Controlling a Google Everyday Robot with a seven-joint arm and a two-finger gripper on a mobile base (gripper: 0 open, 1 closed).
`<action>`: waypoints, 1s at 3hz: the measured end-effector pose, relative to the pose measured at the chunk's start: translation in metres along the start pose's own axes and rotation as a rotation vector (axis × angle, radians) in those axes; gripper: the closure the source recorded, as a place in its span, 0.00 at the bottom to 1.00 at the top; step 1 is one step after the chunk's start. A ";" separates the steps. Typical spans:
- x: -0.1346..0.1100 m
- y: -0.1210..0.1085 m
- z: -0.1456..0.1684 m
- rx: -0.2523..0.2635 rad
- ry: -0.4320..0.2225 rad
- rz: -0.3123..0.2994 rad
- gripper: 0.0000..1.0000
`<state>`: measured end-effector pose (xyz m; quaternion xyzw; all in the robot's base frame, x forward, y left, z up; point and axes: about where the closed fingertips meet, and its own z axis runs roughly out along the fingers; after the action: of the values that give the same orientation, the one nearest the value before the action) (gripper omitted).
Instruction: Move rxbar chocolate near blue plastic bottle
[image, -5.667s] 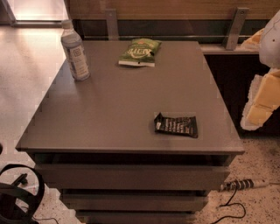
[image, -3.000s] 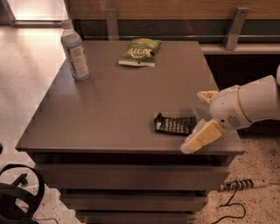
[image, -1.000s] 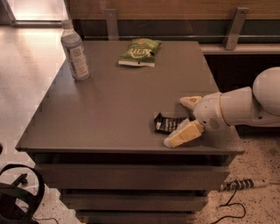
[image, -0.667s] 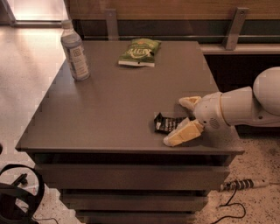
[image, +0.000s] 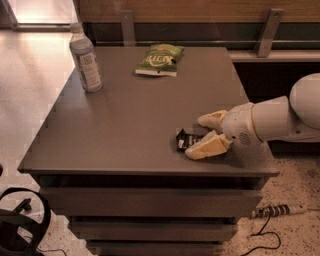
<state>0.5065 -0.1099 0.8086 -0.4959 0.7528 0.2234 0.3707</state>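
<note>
The rxbar chocolate (image: 182, 140), a small flat black wrapper with white print, lies near the table's front right edge. My gripper (image: 195, 136) reaches in from the right with its cream fingers (image: 210, 120) set either side of the bar, closing and nearly shut; the near finger covers the bar's right part. The blue plastic bottle (image: 85, 62), tall and pale with a white cap, stands upright at the table's far left corner, well away from the bar and the gripper.
A green snack bag (image: 159, 60) lies flat at the back middle of the brown table (image: 125, 115). A wooden rail with metal posts (image: 265, 30) runs behind the table. Cables and a black object (image: 20, 225) lie on the floor in front.
My gripper has slid a little to the left, so its fingers reach further along the bar. The bar, bottle and bag have not moved.
</note>
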 end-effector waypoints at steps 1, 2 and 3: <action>-0.003 0.000 -0.002 0.000 0.000 0.000 1.00; -0.004 0.000 -0.003 -0.001 0.000 -0.002 1.00; -0.024 -0.016 -0.006 0.011 -0.013 -0.048 1.00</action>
<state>0.5246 -0.1069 0.8320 -0.5106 0.7394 0.2136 0.3834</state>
